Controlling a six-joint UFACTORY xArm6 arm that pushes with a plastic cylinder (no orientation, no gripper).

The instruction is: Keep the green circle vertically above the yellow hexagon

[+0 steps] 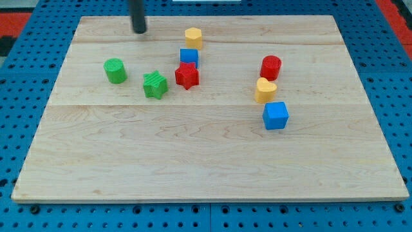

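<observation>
The green circle (116,70) stands on the wooden board (206,154) at the upper left. The yellow hexagon (193,37) stands near the view's top, right of centre-left, higher in the view than the green circle and well to its right. My tip (139,30) is near the board's top edge, above and a little right of the green circle, left of the yellow hexagon, touching neither.
A green star (155,84) lies right of the green circle. A blue cube (188,57) and a red star (187,75) sit just below the yellow hexagon. On the right are a red cylinder (271,67), a yellow heart (265,90) and a blue cube (275,115).
</observation>
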